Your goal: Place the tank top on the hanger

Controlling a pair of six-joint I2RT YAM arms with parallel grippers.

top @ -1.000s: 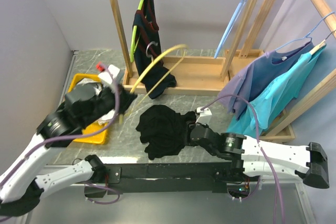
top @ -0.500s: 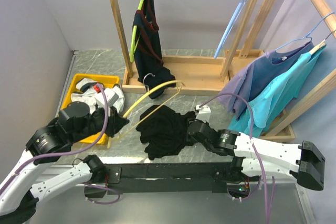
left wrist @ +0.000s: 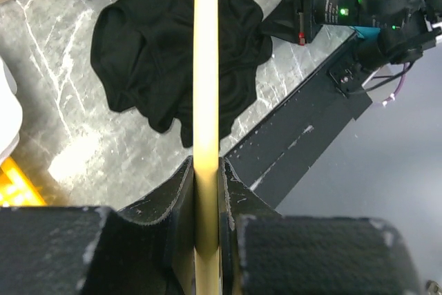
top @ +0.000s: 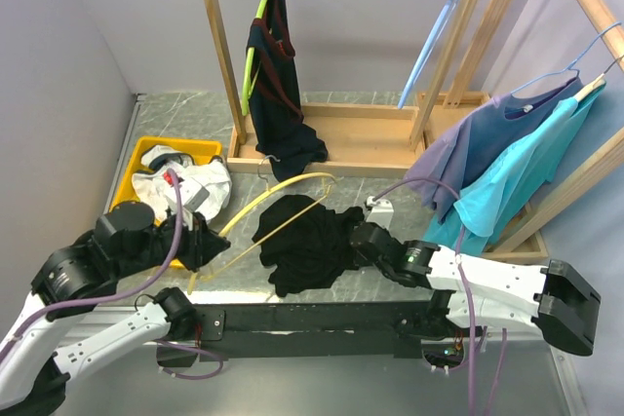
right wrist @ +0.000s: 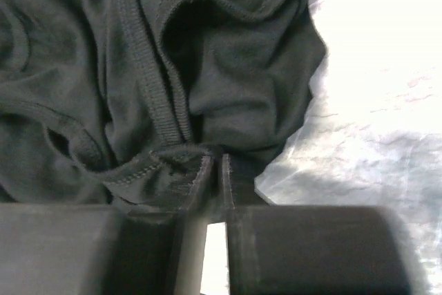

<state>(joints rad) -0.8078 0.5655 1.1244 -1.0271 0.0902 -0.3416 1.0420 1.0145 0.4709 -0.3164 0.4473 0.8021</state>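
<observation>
Tank top (top: 302,241) lies crumpled on our grey marbled table (top: 185,119) by lilac walls (top: 146,26); hanger (left wrist: 206,67) runs near-left to far-right, clamped in left gripper (left wrist: 206,170); right gripper (right wrist: 215,164) pinches the top's edge.

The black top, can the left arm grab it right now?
Probably not. The left gripper is shut on the yellow hanger, so its jaws are busy. The top lies close by with the hanger over it, and the right gripper is pinching its edge.
</observation>
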